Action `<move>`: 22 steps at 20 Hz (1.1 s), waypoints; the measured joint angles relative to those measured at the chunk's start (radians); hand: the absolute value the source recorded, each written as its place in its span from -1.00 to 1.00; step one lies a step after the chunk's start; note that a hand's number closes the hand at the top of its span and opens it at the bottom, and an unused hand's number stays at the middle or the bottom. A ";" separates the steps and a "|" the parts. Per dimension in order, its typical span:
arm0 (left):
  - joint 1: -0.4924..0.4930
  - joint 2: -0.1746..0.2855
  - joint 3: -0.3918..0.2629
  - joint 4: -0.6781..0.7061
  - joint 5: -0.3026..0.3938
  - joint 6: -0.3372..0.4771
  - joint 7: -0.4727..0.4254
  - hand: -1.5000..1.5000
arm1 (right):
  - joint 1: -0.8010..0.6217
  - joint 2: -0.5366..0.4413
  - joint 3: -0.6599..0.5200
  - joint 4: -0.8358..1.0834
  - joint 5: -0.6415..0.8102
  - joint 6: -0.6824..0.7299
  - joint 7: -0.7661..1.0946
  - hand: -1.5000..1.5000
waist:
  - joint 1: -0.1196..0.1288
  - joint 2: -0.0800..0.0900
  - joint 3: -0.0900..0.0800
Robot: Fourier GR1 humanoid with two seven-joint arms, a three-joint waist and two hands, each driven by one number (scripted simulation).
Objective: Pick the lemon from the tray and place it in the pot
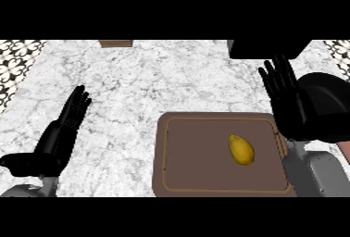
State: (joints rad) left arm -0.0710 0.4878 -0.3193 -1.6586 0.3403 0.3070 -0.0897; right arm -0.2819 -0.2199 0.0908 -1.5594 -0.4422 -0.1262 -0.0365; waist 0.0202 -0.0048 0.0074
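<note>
Head view looks steeply down on the marble bench [150, 78], and both of my grey forearms come in from the lower edge. The lemon [241, 149] lies on the brown tray [198, 185], in its right half, with its long axis running roughly away from me at a slight tilt. Nothing touches it. The tray sits on the bench at the lower middle and right of the view.

My right robot hand [290, 104] is open, its fingers straight, close together and pointing away from me. It stands over the far right corner of the tray, to the right of the lemon and farther out, apart from it. It overlaps the left side of the pot [331, 92], a dark round shape only partly in view at the right edge. I cannot tell whether the hand touches the pot or is merely in front of it. The pot is just beside the tray's right side.

My left robot hand [65, 122] is open too, fingers straight and angled up to the right. It shows at the left, over bare bench, well apart from the tray, and it holds nothing.

Along the far edge a black block [266, 48] sits beyond my right robot hand, and a small brown block [115, 44] sits farther left. A black-and-white patterned surface [17, 58] borders the bench at the upper left.
</note>
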 measured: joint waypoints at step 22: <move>0.045 -0.172 0.032 0.096 -0.042 0.094 -0.103 0.00 | 0.565 -0.158 -0.234 -0.200 0.393 0.150 -0.918 -1.00 | -0.039 0.003 -0.008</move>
State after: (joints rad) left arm -0.0263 0.3154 -0.2870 -1.5629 0.2984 0.4008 -0.1930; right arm 0.2833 -0.3779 -0.1427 -1.7593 -0.0497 0.0238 -0.9541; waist -0.0190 -0.0019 -0.0002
